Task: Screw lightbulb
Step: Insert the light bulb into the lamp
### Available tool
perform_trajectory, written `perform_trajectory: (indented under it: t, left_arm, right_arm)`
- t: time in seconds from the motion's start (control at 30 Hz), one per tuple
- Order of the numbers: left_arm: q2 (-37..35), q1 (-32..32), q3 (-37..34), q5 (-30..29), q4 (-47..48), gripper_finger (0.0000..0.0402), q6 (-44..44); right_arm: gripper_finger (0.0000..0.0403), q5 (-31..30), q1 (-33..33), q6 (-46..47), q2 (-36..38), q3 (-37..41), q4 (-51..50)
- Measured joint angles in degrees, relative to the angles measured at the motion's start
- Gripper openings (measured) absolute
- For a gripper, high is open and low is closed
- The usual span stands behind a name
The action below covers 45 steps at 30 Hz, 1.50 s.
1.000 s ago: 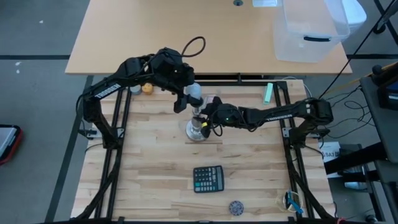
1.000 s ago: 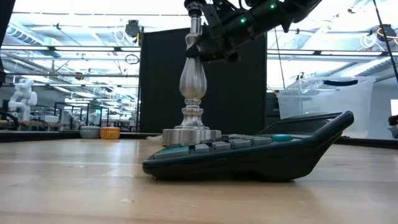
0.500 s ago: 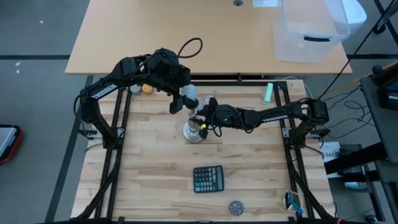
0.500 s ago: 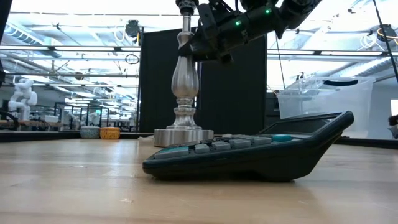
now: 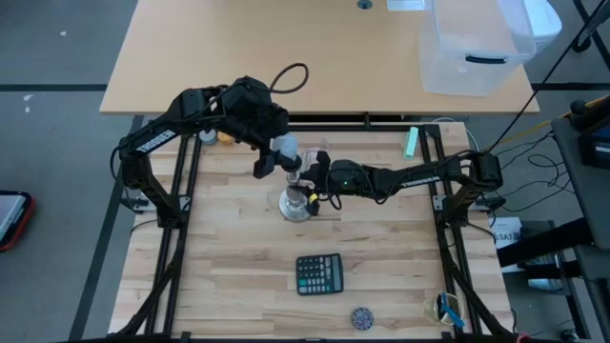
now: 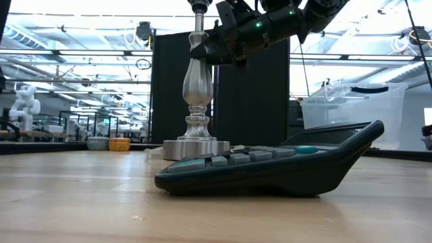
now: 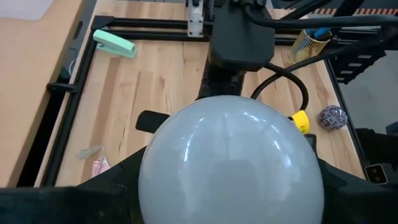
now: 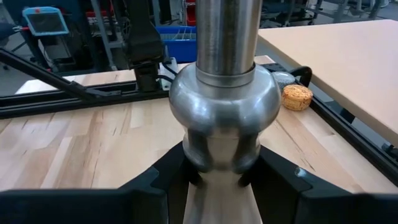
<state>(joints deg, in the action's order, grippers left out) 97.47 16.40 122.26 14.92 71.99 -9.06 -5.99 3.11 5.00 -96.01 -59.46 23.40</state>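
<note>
The right arm has slid the stand left. Left gripper pinches the lightbulb; right gripper squeezes the stand. Crooked bulb could jam.

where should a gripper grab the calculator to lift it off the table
Judging by its pose, take the calculator across its two long side edges, coming straight down from above. It lies flat and face up on the table, apart from the stand, and the low view shows a wedge with a raised back end, so gripping nearer that thicker end should give the fingers more edge.
</note>
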Motion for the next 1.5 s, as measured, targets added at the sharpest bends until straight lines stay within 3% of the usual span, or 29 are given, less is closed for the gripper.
perform_trajectory:
  t: [0.37,0.7,0.9,1.27,1.5]
  left_arm:
    - [0.0,-0.13,-0.04,0.26,-0.43,0.0262,-2.33]
    - [0.61,-0.54,-0.42,-0.82,-2.1,0.0304,-3.52]
    - [0.41,-0.48,-0.33,-1.31,-1.63,0.0308,-3.52]
    - [0.33,-1.04,-0.28,-1.69,-1.87,0.0308,-4.1]
    - [0.28,-2.84,-0.22,-5.35,-2.02,0.0271,-6.54]
  right_arm:
    - [0.0139,1.87,0.0,-1.01,0.0,0.0,0.33]
    - [0.0139,4.85,-0.25,-0.81,0.17,0.0,0.45]
    - [0.0139,3.97,-0.15,-1.35,0.17,0.0,0.72]
    - [0.0139,3.38,-0.13,-1.67,0.2,0.0,0.37]
    - [0.0139,1.64,-0.17,-1.66,0.2,0.0,-0.1]
